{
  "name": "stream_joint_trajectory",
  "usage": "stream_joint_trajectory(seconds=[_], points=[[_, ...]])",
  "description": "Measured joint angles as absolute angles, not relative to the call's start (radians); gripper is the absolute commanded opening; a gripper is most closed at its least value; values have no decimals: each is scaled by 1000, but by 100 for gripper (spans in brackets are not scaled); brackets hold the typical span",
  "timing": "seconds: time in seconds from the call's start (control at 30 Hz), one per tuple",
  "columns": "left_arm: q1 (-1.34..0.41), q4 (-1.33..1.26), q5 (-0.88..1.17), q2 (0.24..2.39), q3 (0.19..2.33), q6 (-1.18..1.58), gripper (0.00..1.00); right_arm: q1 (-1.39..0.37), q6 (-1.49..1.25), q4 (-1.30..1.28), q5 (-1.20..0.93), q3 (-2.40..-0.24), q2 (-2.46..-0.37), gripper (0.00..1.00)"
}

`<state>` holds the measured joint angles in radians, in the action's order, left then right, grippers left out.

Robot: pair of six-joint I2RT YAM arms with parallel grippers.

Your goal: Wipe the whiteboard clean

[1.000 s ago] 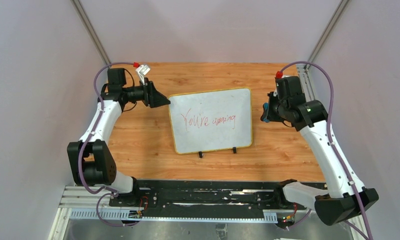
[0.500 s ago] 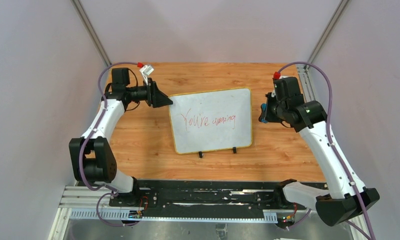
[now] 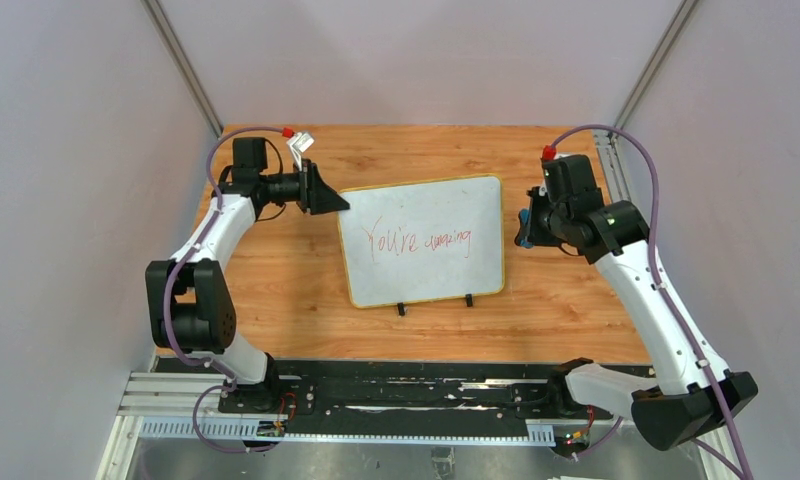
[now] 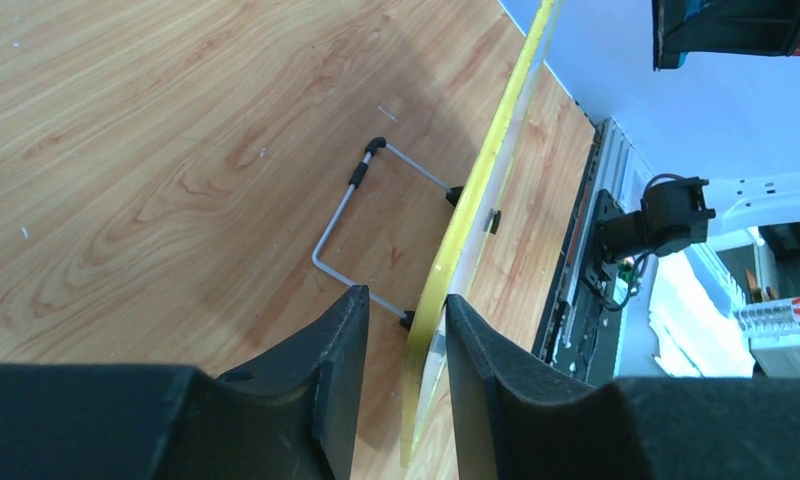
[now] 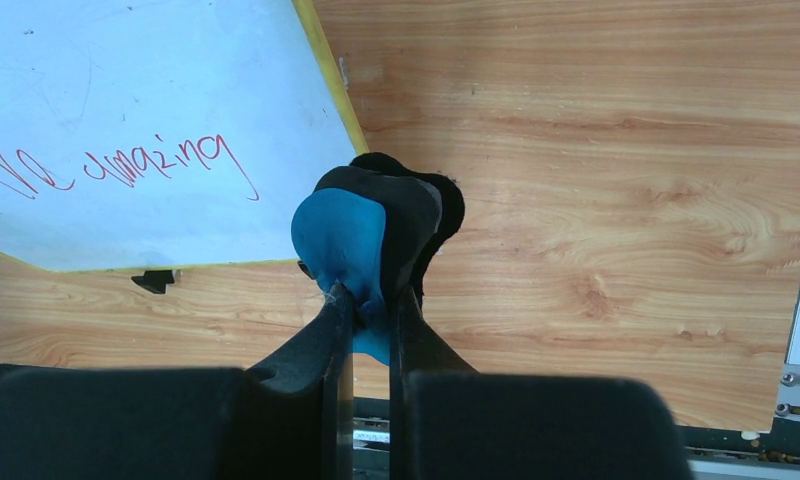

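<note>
The whiteboard [image 3: 421,262] stands tilted on a wire stand [image 4: 346,210] in the middle of the wooden table, with red writing [image 3: 416,240] across it. My left gripper [image 3: 336,203] is at its far left corner. In the left wrist view the gripper [image 4: 406,296] is open, its jaws astride the yellow rim [image 4: 486,170]; the rim lies against the right finger. My right gripper [image 3: 523,232] is just off the board's right edge, shut on the blue and black eraser [image 5: 361,235]. The board [image 5: 126,80] and writing [image 5: 166,160] show left of the eraser.
Two black clips [image 3: 400,309] sit on the board's near edge. A metal rail [image 3: 608,160] runs along the table's right side. The black base plate [image 3: 406,385] lies along the near edge. Grey walls close in on both sides.
My left gripper has edged right at the board's far left corner. My right gripper has edged left with the eraser, closer to the board's right edge.
</note>
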<state>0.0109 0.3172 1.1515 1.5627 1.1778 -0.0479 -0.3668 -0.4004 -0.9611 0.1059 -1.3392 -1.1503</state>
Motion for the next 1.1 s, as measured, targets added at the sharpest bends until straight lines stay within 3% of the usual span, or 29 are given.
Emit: stream_joint_trajectory(seconds=[0.2, 0.33, 0.67, 1.1], points=[[9, 315, 1168, 1565, 1179, -44, 21, -382, -411, -948, 106, -1317, -1151, 1], [10, 316, 1190, 1574, 1188, -46, 0, -411, -422, -925, 116, -1277, -1150, 1], [-2, 422, 1248, 1587, 1227, -144, 0, -590, -465, -760, 223, -1087, -1127, 1], [5, 588, 1254, 1596, 1258, -320, 0, -628, -447, -570, 341, -1010, -1127, 1]])
